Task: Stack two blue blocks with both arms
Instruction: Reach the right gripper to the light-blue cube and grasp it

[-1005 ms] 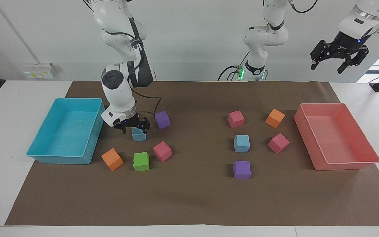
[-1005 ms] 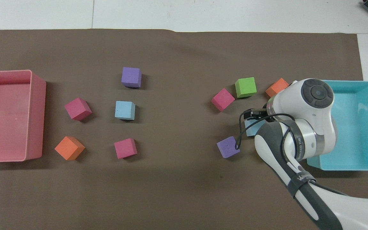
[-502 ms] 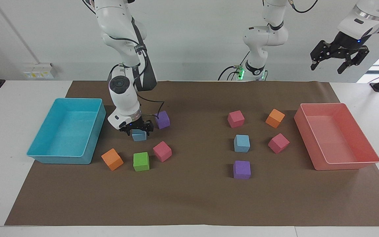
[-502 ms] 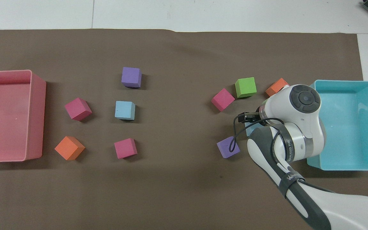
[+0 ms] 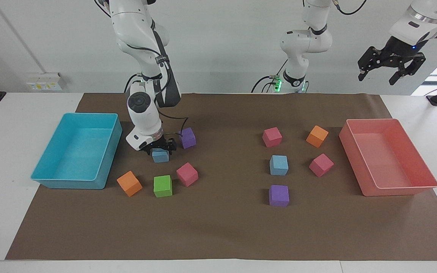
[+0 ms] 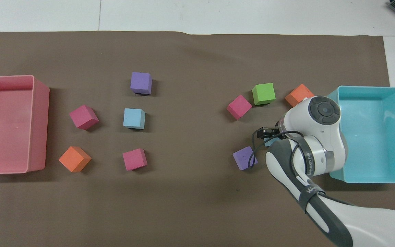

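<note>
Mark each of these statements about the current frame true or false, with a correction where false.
1. The right tool is down at a blue block that sits beside the turquoise tray. True.
2. The two blue blocks are already stacked. False: the second blue block sits alone on the brown mat, toward the left arm's end.
3. The left tool is raised over the left arm's end of the table with its jaws open. True.
4. A green block lies in the pink tray. False: the pink tray holds nothing, and the green block sits on the mat.
5. The right tool holds a purple block. False: its jaws are open, and the purple block sits beside it.
</note>
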Robot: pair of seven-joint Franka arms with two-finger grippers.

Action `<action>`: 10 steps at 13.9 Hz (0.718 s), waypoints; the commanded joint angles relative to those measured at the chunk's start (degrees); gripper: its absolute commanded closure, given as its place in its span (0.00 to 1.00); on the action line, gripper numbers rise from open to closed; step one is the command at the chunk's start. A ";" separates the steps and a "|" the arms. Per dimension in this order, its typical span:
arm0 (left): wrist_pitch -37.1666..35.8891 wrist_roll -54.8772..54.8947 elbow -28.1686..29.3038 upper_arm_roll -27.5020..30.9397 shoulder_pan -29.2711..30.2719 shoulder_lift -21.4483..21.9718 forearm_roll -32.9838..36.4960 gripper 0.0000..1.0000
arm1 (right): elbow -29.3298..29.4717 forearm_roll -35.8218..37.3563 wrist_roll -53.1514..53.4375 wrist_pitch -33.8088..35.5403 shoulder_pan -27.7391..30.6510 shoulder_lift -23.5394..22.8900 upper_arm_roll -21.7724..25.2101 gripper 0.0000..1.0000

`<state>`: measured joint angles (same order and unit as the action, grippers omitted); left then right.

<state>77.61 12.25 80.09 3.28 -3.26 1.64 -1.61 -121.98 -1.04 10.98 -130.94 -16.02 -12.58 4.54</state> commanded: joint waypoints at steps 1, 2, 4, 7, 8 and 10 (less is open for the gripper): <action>-1.06 -0.56 -0.20 -0.29 0.62 0.55 -0.42 0.00 | -1.50 -1.07 -1.84 -1.51 0.64 0.98 -0.33 0.00; -1.06 -0.56 -0.20 -0.29 0.62 0.55 -0.42 0.00 | -1.50 -1.07 -1.92 -1.51 0.64 0.98 -0.33 0.00; -1.06 -0.56 -0.20 -0.29 0.62 0.55 -0.42 0.00 | -1.50 -1.07 -1.49 -1.43 0.64 0.89 -0.33 0.01; -1.06 -0.56 -0.20 -0.29 0.62 0.55 -0.42 0.00 | -1.33 -1.16 -0.61 -1.43 0.38 0.63 -0.33 1.00; -1.06 -0.56 -0.20 -0.20 0.62 0.55 -0.50 0.00 | -0.98 -1.16 -0.61 -1.34 0.38 0.54 -0.33 1.00; -1.06 -0.56 -0.20 -0.20 0.62 0.55 -0.42 0.00 | -0.54 -1.16 -0.52 -1.34 0.38 0.37 -0.33 1.00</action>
<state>77.61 12.24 80.09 3.28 -3.26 1.64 -1.61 -122.11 -1.04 10.96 -130.95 -16.07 -12.51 4.53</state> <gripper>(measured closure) 0.000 0.414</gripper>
